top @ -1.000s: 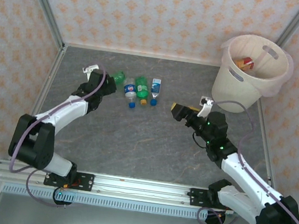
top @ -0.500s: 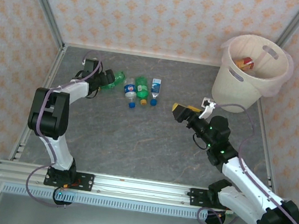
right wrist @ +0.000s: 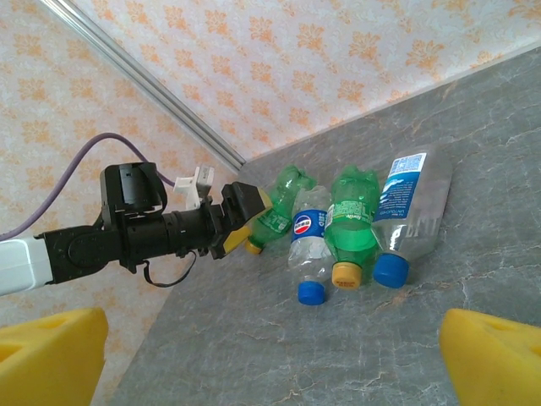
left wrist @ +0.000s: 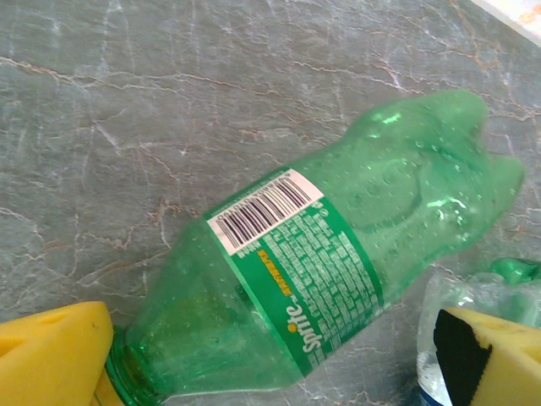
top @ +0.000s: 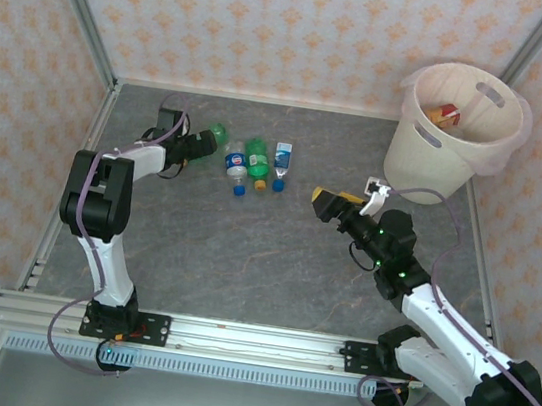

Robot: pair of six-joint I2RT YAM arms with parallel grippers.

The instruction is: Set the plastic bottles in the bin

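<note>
Four plastic bottles [top: 255, 157] near bench [top: 274, 254] far edge, left of centre; bin [top: 440, 151] in far-right corner. Left fingers [left wrist: 52, 351] wide open, straddling green Sprite bottle [left wrist: 338, 254]; right fingers [right wrist: 51, 351] wide open, empty.

Four plastic bottles [top: 257, 153] on the table [top: 272, 264], one bin [top: 427, 169], two robot arms [top: 442, 313].

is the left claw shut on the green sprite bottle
No, the left claw is open, its yellow fingers wide apart, with the green Sprite bottle lying on the table between them.
</note>
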